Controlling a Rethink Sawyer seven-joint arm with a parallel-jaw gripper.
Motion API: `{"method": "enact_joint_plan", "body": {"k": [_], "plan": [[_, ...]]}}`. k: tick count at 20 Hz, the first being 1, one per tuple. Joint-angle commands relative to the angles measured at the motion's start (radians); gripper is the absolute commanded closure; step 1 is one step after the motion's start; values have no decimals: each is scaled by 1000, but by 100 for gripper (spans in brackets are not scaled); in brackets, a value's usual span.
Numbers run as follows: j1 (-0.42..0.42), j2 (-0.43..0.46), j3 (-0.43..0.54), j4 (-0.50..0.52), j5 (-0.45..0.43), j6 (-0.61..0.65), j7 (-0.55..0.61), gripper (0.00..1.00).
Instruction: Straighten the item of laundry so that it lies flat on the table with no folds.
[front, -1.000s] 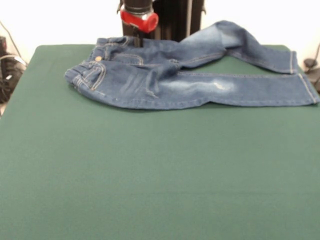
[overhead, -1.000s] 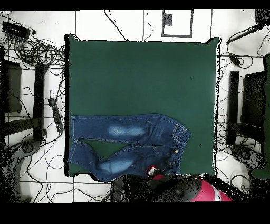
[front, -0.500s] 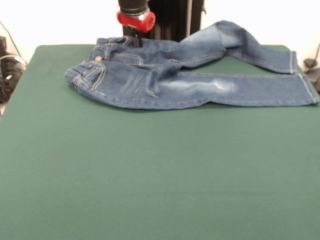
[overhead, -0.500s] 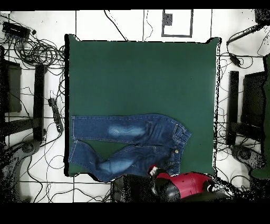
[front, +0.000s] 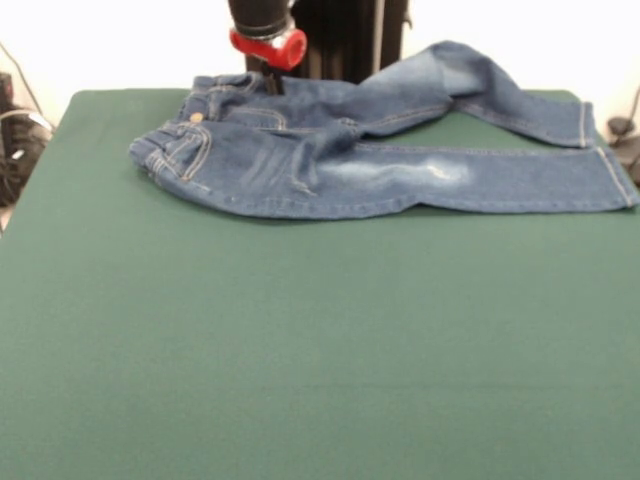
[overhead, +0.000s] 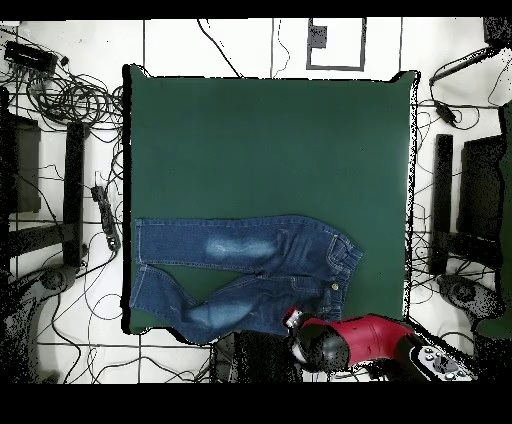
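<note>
Jeans spread but not yet flat; task incomplete.
The jeans (front: 340, 150) lie along the table (front: 300, 340) edge nearest the robot. One leg lies straight; the other bends, humped at the knee, and the waistband is bunched. The hand (front: 272, 80) hangs at the waistband; it is closed.
</note>
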Motion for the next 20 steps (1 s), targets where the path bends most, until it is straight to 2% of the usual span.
{"method": "enact_joint_plan", "body": {"k": [1,4,8,15,20], "plan": [[-116,30,273,-292,-49,138,-415,100],[-153,-7,319,-285,-73,189,-481,100],[-200,-14,370,-282,-70,258,-537,100],[-240,-98,391,-236,-14,370,-585,100],[-259,-148,399,-217,0,400,-604,100]]}}
